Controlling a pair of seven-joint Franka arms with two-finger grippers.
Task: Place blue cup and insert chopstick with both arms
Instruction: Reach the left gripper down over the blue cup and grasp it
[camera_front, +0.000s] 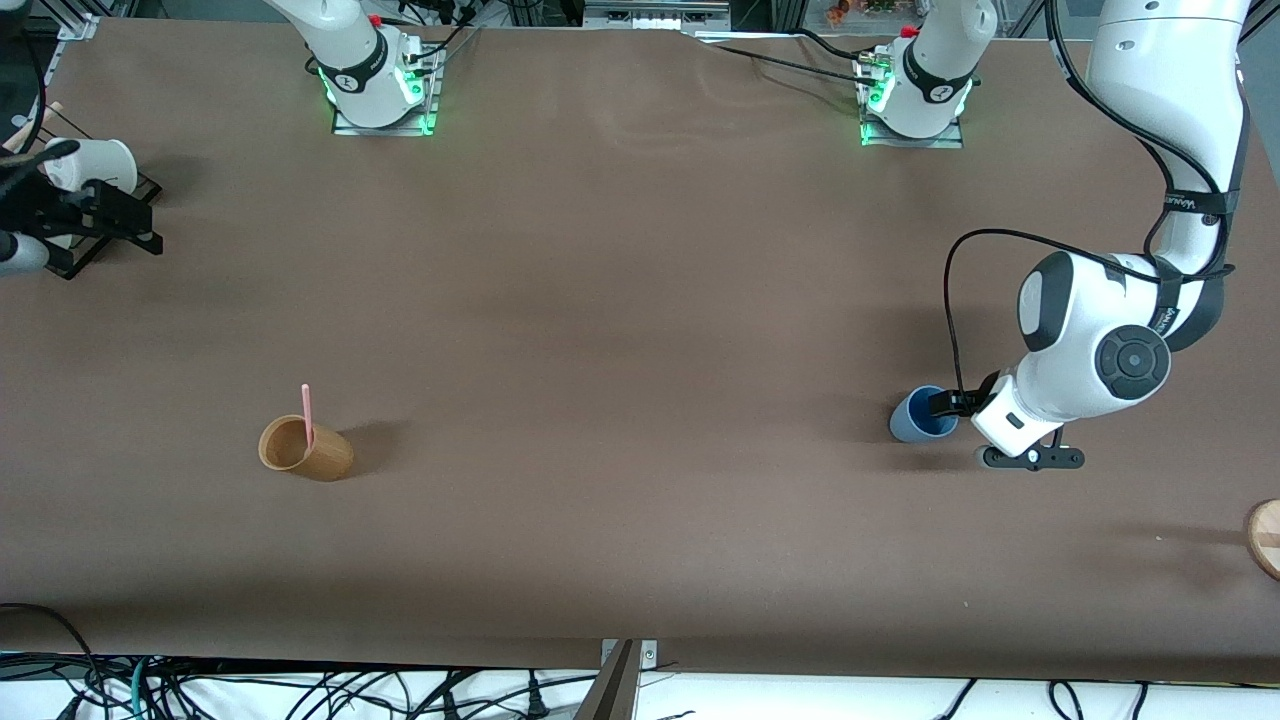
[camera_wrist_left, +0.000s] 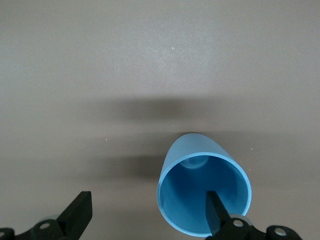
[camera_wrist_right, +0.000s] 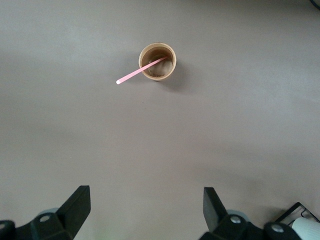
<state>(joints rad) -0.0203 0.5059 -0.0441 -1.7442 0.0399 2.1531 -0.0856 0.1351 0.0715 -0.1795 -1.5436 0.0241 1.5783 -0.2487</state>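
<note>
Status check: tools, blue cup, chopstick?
Left tool open at blue cup, one finger inside rim. Right tool open, moving. Chopstick stands in wooden cup.

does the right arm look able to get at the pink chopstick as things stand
Probably yes. The chopstick stands in the wooden cup, its upper end sticking out above the rim with bare table around. The right gripper is open, high above the table with nothing between. The left gripper is at the blue cup.

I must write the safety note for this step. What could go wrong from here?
The left pincer is open, with one finger inside the blue cup and the other outside; a careless closing may tip the cup. The chopstick leans in the wooden cup, so a pull may topple that cup.
</note>
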